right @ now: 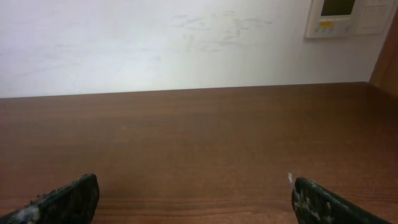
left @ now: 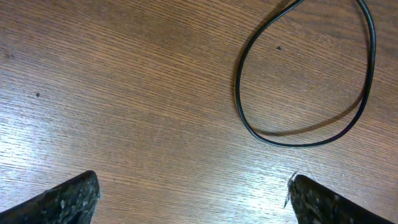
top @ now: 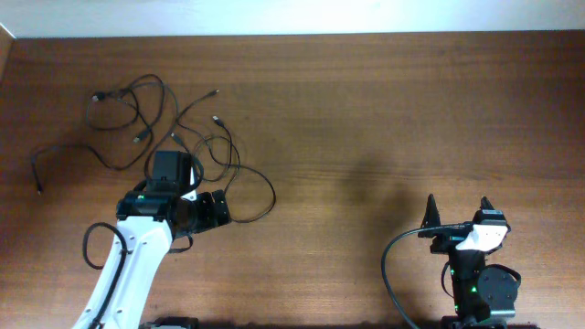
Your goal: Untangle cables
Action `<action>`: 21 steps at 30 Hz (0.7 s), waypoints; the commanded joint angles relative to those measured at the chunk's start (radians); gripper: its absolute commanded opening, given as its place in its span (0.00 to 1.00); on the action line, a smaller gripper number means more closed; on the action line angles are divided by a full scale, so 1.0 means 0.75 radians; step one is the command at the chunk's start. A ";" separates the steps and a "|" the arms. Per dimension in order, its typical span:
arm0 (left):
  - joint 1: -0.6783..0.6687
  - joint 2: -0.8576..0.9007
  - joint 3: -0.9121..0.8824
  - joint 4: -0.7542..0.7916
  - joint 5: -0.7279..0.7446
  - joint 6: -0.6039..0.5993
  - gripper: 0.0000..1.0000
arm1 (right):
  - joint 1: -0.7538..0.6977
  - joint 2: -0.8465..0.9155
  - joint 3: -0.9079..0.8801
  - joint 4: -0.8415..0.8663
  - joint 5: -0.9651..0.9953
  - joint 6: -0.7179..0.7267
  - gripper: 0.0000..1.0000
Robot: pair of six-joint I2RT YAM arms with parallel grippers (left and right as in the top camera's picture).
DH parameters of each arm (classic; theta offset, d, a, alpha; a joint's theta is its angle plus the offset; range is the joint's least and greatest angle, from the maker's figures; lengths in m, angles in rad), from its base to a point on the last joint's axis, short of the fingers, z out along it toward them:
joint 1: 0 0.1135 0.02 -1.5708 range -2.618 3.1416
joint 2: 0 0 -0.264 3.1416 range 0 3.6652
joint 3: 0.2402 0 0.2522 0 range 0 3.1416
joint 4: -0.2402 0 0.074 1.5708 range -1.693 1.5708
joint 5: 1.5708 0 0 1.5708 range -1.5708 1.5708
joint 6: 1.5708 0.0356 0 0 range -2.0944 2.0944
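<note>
At 10 o'clock on the bench [top: 366, 110]: the cables [top: 174, 132] lie in a loose tangle.
Left arm [top: 123, 265]: enters from 7 o'clock, its wrist turned toward 3 o'clock at the tangle's 6 o'clock edge.
Left gripper [top: 222, 206] [left: 193, 183]: spread wide, holding nothing; a cable loop [left: 239, 93] lies just ahead of it, untouched.
Right arm [top: 480, 283]: folded low at 5 o'clock, well apart from the cables.
Right gripper [top: 457, 215] [right: 193, 183]: wide open, empty, facing 12 o'clock.

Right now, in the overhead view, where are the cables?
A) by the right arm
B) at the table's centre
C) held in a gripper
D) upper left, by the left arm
D: the cables sprawl at upper left, just ahead of the left arm.
</note>
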State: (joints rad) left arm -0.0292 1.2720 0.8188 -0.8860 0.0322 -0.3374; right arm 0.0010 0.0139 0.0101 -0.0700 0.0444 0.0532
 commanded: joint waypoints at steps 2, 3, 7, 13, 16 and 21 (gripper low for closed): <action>0.008 0.007 -0.012 0.003 -0.014 -0.014 0.99 | 0.007 -0.014 -0.006 -0.009 0.006 0.010 0.98; 0.008 0.007 -0.012 0.003 -0.014 -0.014 0.99 | 0.007 -0.014 -0.006 -0.009 0.007 0.010 0.98; 0.008 0.007 -0.012 0.003 -0.014 -0.014 0.99 | 0.007 -0.014 -0.006 -0.009 0.006 0.010 0.98; 0.008 -0.076 -0.012 0.003 -0.014 -0.014 0.99 | 0.007 -0.014 -0.006 -0.009 0.006 0.010 0.98; 0.008 -0.163 -0.012 0.003 -0.014 -0.014 0.99 | 0.007 -0.014 -0.006 -0.009 0.006 0.010 0.98; 0.008 -0.271 -0.013 0.001 -0.019 -0.013 0.99 | 0.007 -0.014 -0.006 -0.009 0.006 0.010 0.99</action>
State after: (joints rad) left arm -0.0292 1.1137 0.8188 -0.8864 0.0322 -0.3378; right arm 0.0010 0.0139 0.0101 -0.0700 0.0444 0.0528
